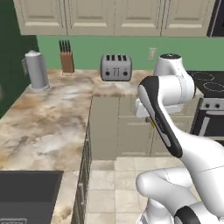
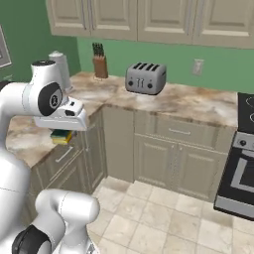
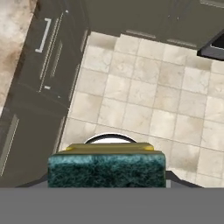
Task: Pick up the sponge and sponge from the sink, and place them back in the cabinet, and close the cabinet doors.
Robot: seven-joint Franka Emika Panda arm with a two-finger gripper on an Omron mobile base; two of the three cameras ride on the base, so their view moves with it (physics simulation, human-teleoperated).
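My gripper (image 2: 60, 135) hangs under the white hand, out over the tiled floor, and is shut on a sponge (image 2: 60, 136). The sponge is a small block, dark green on top with a yellow base. In the hand view the sponge (image 3: 106, 168) sits across the bottom with its green scrub face toward the camera, hiding the fingertips, and tiled floor lies far below it. A corner of the dark sink (image 1: 30, 192) shows at the lower left of the left base view, well behind and left of the hand. I cannot tell whether any cupboard in view is the task's cabinet.
Beige raised-panel wall cabinets (image 2: 163, 20) with shut doors run above a marble L-shaped counter (image 1: 48, 118). On the counter stand a toaster (image 2: 145, 78), a knife block (image 2: 100, 64) and a grey canister (image 1: 36, 70). Base cabinets (image 2: 168, 154) and a stove (image 2: 243, 163) border the tiled floor (image 2: 163, 213).
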